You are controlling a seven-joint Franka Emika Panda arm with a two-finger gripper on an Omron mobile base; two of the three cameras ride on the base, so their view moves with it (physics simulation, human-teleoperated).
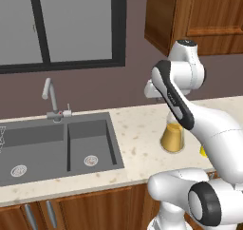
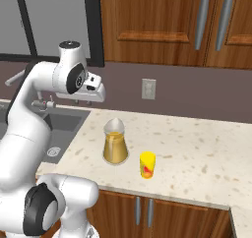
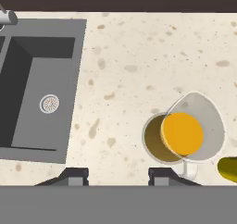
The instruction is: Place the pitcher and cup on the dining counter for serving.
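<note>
A: We start at the jaws (image 3: pixel 118 176): in the hand view the two dark tips stand spread, with bare counter (image 3: pixel 139 56) between them, pinching nothing.

B: Agreed. We see the pitcher (image 3: pixel 183 134) from above there, at about four o'clock of the picture, just up and to the side of one tip, not between the two.

A: In the right base view we find the hand high above the counter, and the pitcher (image 2: pixel 115 143) stands upright below it, amber liquid filling its lower part.

B: The cup (image 2: pixel 147 164) sits just beside the pitcher, at its four o'clock in that view, close but apart, upright, a red mark on its yellow side.

A: In the hand view we catch only a yellow sliver of the cup (image 3: pixel 227 168) at the edge, at four o'clock.

B: Further out, the sink (image 1: pixel 57 146) lies at nine o'clock from the pitcher (image 1: pixel 172 136) in the left base view, with the faucet (image 1: pixel 51 97) behind it.

A: Both things stand on this sink counter; wooden cabinets (image 2: pixel 162 20) hang on the wall at twelve o'clock.
</note>
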